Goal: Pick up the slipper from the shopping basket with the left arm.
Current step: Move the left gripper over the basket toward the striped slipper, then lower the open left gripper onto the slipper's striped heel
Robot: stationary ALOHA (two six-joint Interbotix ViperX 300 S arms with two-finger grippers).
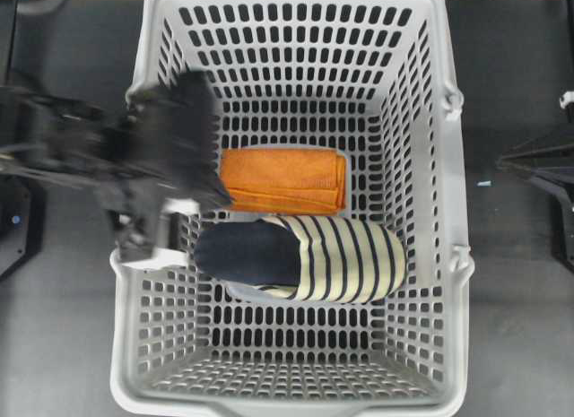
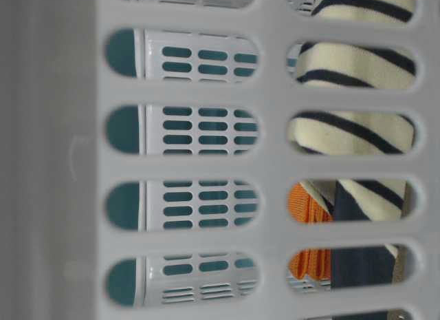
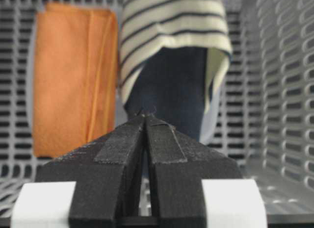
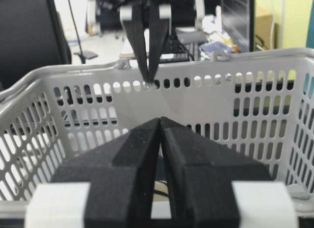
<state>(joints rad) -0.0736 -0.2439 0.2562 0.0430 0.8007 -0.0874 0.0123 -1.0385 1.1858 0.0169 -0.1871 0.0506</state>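
The slipper point(image 1: 305, 258) lies sole down on the floor of the shopping basket point(image 1: 457, 220), with the navy insole toward the left and the striped upper toward the right. My left gripper point(image 1: 179, 229) is blurred and hangs over the basket's left wall. In the left wrist view it point(image 3: 145, 115) is shut and empty. Its tips line up with the heel of the slipper point(image 3: 171, 51) but stay apart from it. My right gripper point(image 1: 507, 161) rests outside the basket at the right. It is shut and empty in its own view point(image 4: 160, 119).
A folded orange cloth point(image 1: 282, 179) lies on the basket floor right beside the slipper, on the far side. It also shows in the left wrist view point(image 3: 68, 81). The tall slotted basket walls point(image 3: 284, 90) surround both items. The dark table point(image 1: 520, 327) lies around the basket.
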